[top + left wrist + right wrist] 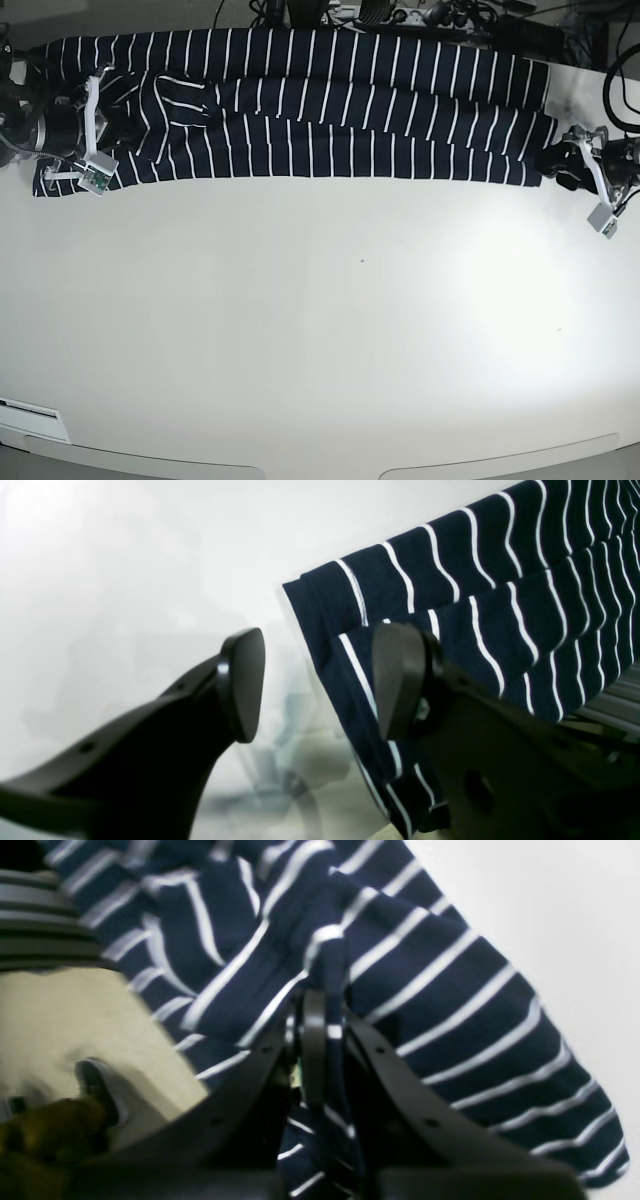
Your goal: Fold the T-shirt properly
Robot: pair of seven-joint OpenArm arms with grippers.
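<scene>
White counter [320, 350] fills most of the base view, and we find the T-shirt [300, 120] along its far edge, already doubled lengthwise into a long band; the crosswise folds remain, we judge. Its long axis runs from tool to tool, but we cannot tell which end holds the neck. Our right tool [320, 1040] is clenched on bunched cloth; our left tool [320, 680] stands released beside the other end.

One T-shirt [300, 120] lies on one table [320, 340], with two grippers: left [320, 680], right [320, 1040].
</scene>
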